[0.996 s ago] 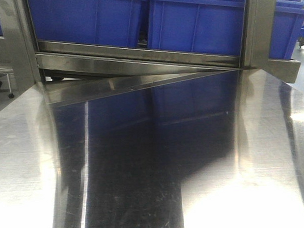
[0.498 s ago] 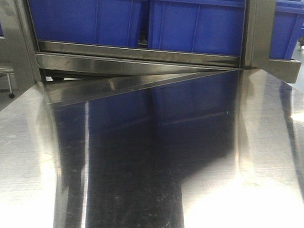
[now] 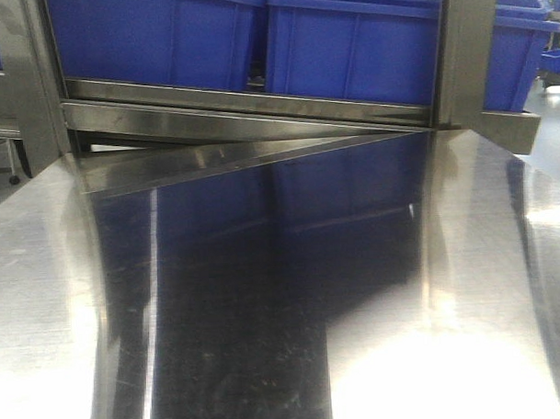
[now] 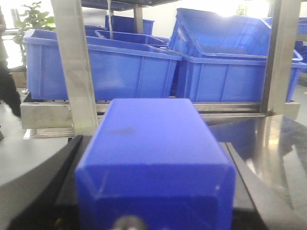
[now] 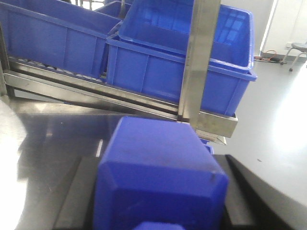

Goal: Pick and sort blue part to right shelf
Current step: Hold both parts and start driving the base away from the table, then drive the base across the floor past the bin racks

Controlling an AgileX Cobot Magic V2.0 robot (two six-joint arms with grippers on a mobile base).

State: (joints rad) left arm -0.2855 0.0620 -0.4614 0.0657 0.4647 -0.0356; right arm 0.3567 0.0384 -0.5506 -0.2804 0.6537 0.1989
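Room lies wide over the polished steel tabletop (image 3: 266, 339), whose far edge meets the sloping steel front rail of the right shelf (image 3: 249, 119) under big blue plastic bins (image 3: 357, 55). Only the wrist views show the parts: the left gripper (image 4: 152, 141) is clamped on a blue rectangular plastic block (image 4: 156, 163), the right gripper (image 5: 154, 160) on a second blue block (image 5: 158, 177), both short of the rail.
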